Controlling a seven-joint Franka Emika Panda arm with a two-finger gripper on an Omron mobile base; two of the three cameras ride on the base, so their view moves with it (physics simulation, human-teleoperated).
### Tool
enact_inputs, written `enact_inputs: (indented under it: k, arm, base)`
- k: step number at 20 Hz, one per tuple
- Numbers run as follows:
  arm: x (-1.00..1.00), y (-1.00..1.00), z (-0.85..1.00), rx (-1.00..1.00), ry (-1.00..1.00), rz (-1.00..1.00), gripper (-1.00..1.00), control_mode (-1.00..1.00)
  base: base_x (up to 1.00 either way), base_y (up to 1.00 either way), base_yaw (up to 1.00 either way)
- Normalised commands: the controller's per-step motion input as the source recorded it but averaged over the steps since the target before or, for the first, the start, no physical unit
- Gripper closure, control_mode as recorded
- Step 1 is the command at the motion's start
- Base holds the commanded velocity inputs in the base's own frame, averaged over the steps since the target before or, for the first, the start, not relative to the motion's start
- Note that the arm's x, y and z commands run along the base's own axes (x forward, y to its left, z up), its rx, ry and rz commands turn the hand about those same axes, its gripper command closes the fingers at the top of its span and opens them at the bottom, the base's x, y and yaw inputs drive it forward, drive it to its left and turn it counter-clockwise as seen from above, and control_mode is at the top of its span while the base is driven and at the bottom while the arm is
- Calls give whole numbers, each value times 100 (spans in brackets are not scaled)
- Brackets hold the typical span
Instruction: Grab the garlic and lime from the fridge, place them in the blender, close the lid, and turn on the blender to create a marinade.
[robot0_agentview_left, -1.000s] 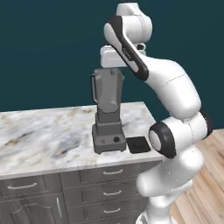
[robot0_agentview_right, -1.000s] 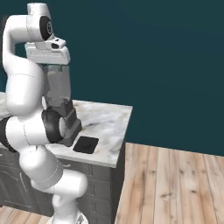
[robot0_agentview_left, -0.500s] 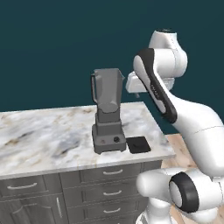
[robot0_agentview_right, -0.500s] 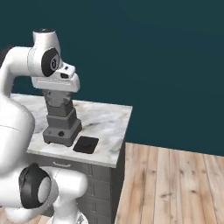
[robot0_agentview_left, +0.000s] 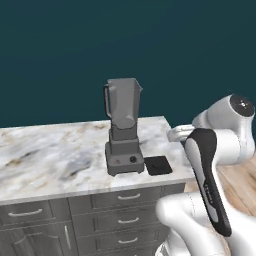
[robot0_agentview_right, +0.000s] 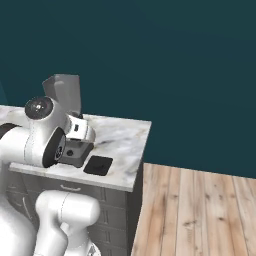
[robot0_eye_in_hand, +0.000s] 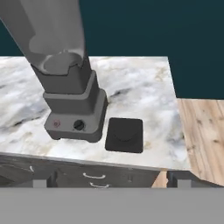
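Looking down, you have one grey blender (robot0_eye_in_hand: 72, 94) with a smoky-clear jar on the marbled worktop (robot0_eye_in_hand: 144, 94), and one flat black square lid (robot0_eye_in_hand: 125, 134) lying just beside its base, off the jar so it stays open for filling. Your pincer (robot0_eye_in_hand: 109, 181) hangs spread and empty.

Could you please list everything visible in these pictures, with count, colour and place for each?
blender: one, dark-grey base with smoky-clear jar, standing on the counter near its right end, jar open on top.
lid: one, black, lying flat on the counter just right of the blender's base, apart from it.
counter: one, pale marbled top over grey drawers.
drawer handles: several, silver, on the grey fronts.
floor: light wood planks, right of the counter.
wall: dark teal, behind the counter.
gripper: one, dark finger tips wide apart, open, holding nothing, low in front of the counter edge.
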Motion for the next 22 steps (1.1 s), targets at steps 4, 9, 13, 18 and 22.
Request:
enact_inputs:
  k: [4,9,13,18,22]
  arm:
    - [0,0,0,0,0,0,-100,-100]
    - [-11,-4,0,0,0,0,-100,-100]
    - [-10,-7,0,0,-1,-2,-100,100]
    - [0,0,0,0,0,0,-100,100]
    - [0,0,0,0,0,0,-100,100]
  base:
    - [0,0,0]
    - [0,0,0]
    - [-47,-33,-25]
    - [-51,-45,-60]
    - [-18,-35,-73]
